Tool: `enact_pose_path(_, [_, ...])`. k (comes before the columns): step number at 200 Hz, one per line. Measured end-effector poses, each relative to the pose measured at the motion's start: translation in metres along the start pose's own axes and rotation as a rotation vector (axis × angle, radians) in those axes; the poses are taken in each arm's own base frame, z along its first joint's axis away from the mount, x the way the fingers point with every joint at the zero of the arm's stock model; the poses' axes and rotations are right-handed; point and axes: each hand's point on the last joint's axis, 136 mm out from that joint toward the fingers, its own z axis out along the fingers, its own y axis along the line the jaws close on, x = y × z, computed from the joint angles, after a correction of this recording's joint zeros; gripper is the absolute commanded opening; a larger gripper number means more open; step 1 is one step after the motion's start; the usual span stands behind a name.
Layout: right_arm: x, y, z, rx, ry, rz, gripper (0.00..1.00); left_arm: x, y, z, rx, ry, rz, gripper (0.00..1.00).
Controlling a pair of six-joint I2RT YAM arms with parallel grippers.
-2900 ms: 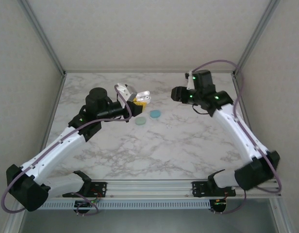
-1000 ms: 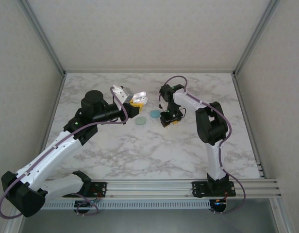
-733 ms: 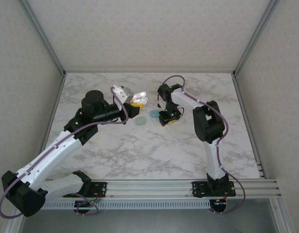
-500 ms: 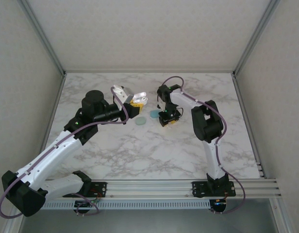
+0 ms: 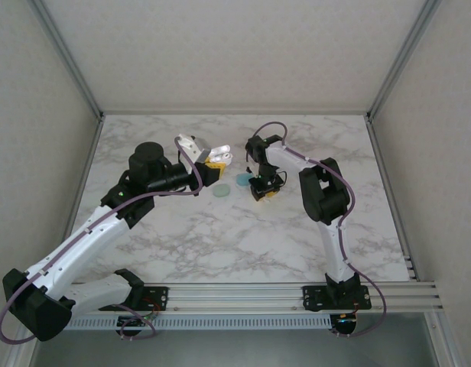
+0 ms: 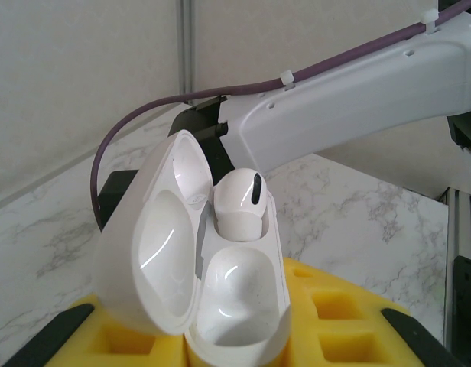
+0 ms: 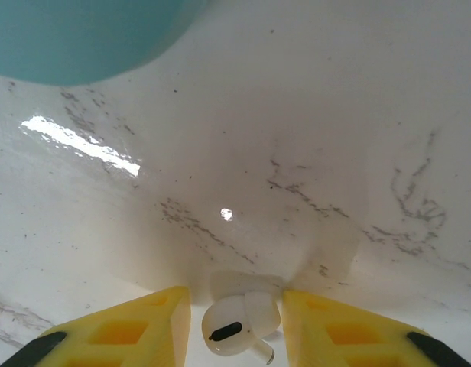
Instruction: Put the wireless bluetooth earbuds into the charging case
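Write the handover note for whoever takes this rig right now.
Left tool: shut on the open charging case.
Right tool: down at the table, fingers either side of a loose white earbud; grip unclear. A teal disc lies just beyond.
Done: one earbud seated in the case; the second well is empty.
Left: lift the loose earbud and seat it in that well.

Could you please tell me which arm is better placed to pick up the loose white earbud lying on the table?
Right. The right gripper is down at the table with its fingers either side of the earbud; the left gripper is occupied holding the open charging case.
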Motion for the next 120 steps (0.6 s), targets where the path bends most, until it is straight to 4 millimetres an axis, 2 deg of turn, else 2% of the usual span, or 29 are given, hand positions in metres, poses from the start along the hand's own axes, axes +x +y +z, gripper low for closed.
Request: enact_pose_path(120, [-0.001, -0.0028, 0.0013, 0.017, -0.023, 0.034, 0.31, 0.0, 0.0, 0.0, 0.0, 0.0, 0.0, 0.11])
